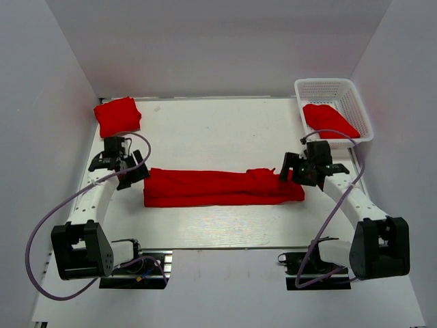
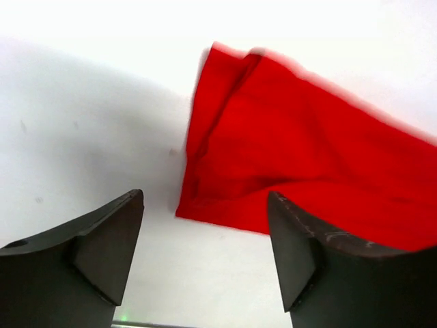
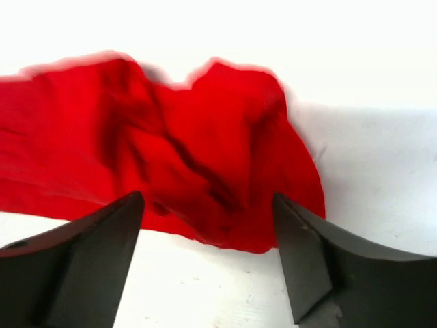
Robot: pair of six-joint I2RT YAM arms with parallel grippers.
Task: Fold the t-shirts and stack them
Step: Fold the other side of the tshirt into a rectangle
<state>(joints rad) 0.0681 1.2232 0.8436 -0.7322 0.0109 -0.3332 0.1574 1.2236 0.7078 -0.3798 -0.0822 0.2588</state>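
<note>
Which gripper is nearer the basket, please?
Right. The right gripper sits just in front of the basket; the left gripper is across the table, at the long shirt's other end.

High rear view looking down, wrist views close-in — each at one t-shirt (image 1: 223,187) end

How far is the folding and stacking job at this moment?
Done: one folded t-shirt lies at the far left corner. In hand: the middle t-shirt is a long folded strip; the left fingers and right fingers are open at its ends, holding nothing. Left: finish this fold, stack it, then the basket t-shirt.
</note>
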